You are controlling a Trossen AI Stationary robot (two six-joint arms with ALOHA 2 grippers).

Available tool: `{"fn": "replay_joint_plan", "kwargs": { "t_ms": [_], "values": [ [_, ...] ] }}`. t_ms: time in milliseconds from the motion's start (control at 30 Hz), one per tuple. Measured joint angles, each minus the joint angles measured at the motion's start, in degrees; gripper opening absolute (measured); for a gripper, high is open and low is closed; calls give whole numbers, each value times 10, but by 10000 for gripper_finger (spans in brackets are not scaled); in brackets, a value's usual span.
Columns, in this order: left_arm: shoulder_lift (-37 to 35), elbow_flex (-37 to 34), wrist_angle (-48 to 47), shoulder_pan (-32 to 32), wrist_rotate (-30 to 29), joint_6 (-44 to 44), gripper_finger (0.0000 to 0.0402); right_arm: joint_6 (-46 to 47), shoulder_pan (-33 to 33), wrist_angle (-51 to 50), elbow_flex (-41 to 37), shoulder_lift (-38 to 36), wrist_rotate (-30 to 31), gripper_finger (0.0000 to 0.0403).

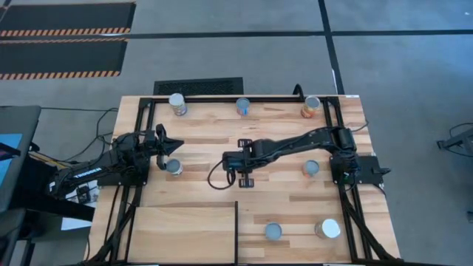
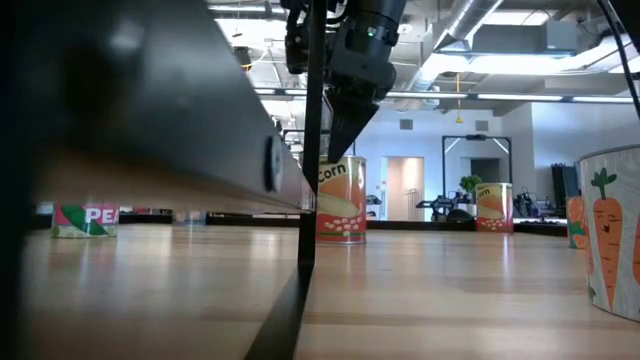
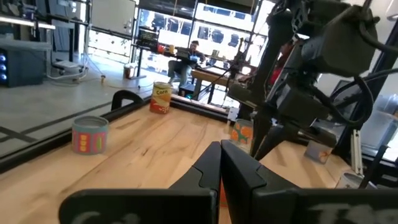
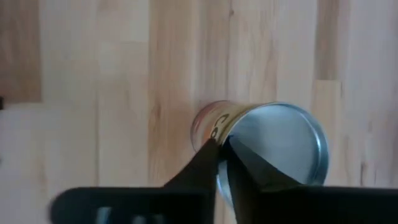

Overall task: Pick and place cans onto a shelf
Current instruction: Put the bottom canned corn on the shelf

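My right gripper is shut and points steeply down over a corn-labelled can with a silver top, standing upright mid-table. In the high view the gripper hides this can. My left gripper is shut and level at the table's left, beside another can that it does not touch. Three cans stand along the far edge. The pale shelf lies at the near left. My right gripper's shut fingertips come from above, slanting down, at the rim of the corn can's top. Whether they touch the can I cannot tell. The can stands upright on the table.
More cans stand at the right and near the front edge. The shelf's black post rises in front of the low view. Black frame bars run along the table's sides.
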Motion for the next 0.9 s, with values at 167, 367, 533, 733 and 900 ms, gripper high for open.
{"fn": "replay_joint_plan", "kwargs": {
  "t_ms": [167,367,533,733,900],
  "values": [
    [0,0,0,0,0,6,0,-8,0,0,-2,-6,-8,16],
    [0,0,0,0,0,6,0,15,6,-25,45,-17,-31,5],
    [0,0,0,0,0,7,0,22,34,-60,129,-17,-28,6],
    [0,0,0,0,0,7,0,61,85,-60,221,-16,-27,5],
    [0,0,0,0,0,7,0,61,139,-11,252,-16,-25,3]
  ]
}}
